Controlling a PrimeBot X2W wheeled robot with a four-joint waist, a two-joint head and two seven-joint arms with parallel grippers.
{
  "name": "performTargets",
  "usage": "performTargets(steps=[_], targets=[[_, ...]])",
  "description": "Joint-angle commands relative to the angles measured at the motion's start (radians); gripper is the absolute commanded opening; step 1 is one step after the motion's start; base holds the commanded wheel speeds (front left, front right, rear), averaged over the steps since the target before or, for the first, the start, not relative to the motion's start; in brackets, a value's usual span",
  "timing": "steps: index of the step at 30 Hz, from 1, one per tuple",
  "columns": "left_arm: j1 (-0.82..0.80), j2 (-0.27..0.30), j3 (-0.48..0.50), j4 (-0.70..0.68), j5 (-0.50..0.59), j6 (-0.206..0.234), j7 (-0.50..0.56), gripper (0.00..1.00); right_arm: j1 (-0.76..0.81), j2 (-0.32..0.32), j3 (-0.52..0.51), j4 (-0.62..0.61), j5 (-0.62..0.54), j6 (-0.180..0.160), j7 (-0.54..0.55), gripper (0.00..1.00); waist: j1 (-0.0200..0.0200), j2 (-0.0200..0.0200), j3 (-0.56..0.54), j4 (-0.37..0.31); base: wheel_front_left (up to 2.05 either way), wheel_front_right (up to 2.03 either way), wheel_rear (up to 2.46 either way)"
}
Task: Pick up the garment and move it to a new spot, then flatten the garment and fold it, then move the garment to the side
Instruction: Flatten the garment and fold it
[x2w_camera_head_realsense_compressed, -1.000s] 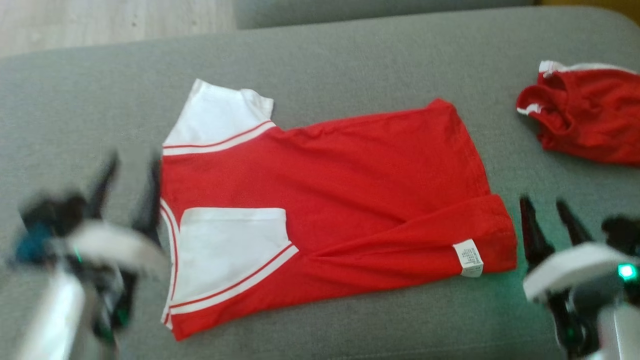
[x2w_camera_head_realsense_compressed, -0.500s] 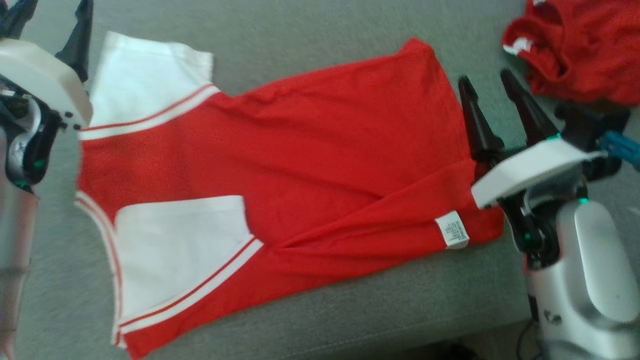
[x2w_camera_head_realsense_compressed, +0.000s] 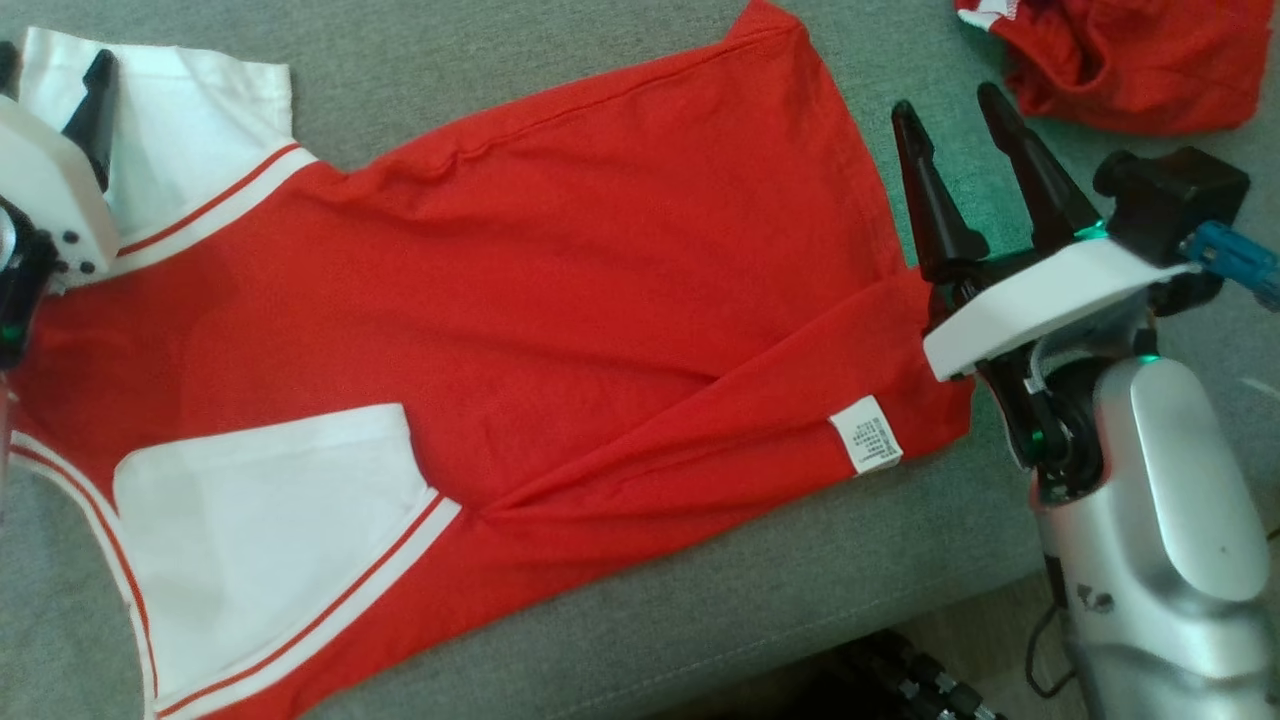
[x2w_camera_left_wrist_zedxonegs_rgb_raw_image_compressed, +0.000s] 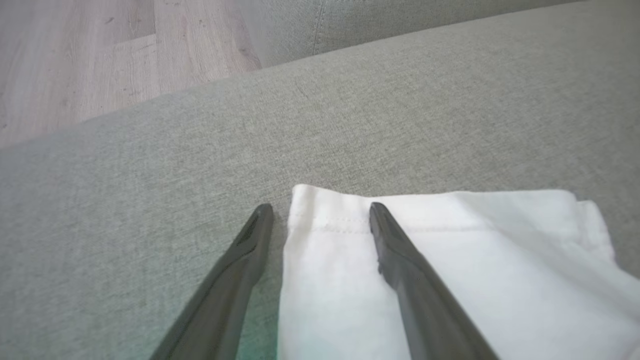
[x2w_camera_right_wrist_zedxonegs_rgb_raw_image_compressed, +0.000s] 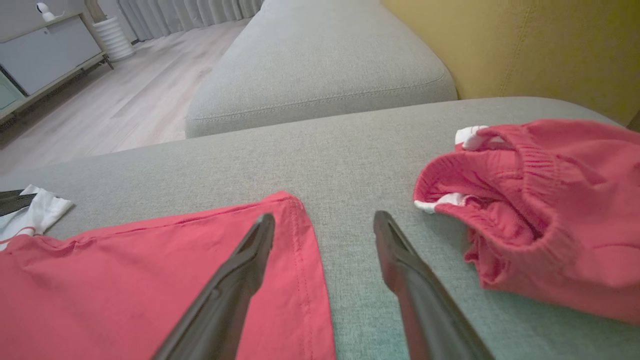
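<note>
**A:** Where's the garment (x2w_camera_head_realsense_compressed: 560, 300)?

**B:** Spread on the gray sofa cushion (x2w_camera_head_realsense_compressed: 700, 610), collar end to the robot's left, hem to its right. Nearest us, a flap (x2w_camera_head_realsense_compressed: 720, 440) along the near side is folded over w/ the care label (x2w_camera_head_realsense_compressed: 866, 447) showing. So not fully flat, imo.

**A:** Sleeves?

**B:** Near sleeve (x2w_camera_head_realsense_compressed: 260, 520) is white w/ red stripes and lies over the body. Far sleeve (x2w_camera_head_realsense_compressed: 190, 110) is spread on the cushion.

**A:** Grippers?

**B:** Right gripper (x2w_camera_head_realsense_compressed: 943, 100) is wide open w/ nothing in it. It straddles the hem edge by the far hem corner (x2w_camera_right_wrist_zedxonegs_rgb_raw_image_compressed: 287, 200), one finger over red cloth, the other over bare cushion. Left gripper (x2w_camera_left_wrist_zedxonegs_rgb_raw_image_compressed: 320, 207) is also wide open and empty, straddling the far sleeve's outer corner. Can't tell if the tips touch cloth.

**A:** How'll it handle?

**B:** Looks like thin knit: light and limp. It'll sag btw two grips and prob. drag a bit on the cushion weave. Not fragile, not slippery.

**A:** Where to grab?

**B:** Stitched edges, I'd say. Hem corner on the right, sleeve cuff on the left. Lifting both far ends together should keep it from bunching.

**A:** Anything beyond?

**B:** A second red garment (x2w_camera_head_realsense_compressed: 1120, 60) sits bunched farther right, apart from ours, so steer clear of it. There's wood floor (x2w_camera_left_wrist_zedxonegs_rgb_raw_image_compressed: 75, 65) past the cushion.
</note>
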Motion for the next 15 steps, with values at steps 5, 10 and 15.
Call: performTargets(steps=[5,10,15], targets=[[-0.015,0.047,0.006,-0.043,-0.039,-0.011,0.054,0.49,-0.035,-0.015,0.025,-0.021,0.009,0.007,-0.011,1.0,-0.0001,0.0,-0.001,0.014,0.0,0.0,0.0],[-0.006,0.04,-0.03,-0.068,-0.049,-0.018,0.045,0.0,-0.105,-0.031,0.048,0.025,-0.005,0.007,0.018,1.0,-0.0001,0.0,-0.003,0.039,0.0,0.0,0.0],[-0.027,0.026,-0.03,-0.074,-0.033,-0.012,-0.027,0.0,-0.183,-0.047,0.062,0.101,-0.016,0.007,0.043,1.0,-0.0001,0.0,-0.012,0.065,0.0,0.0,0.0]])
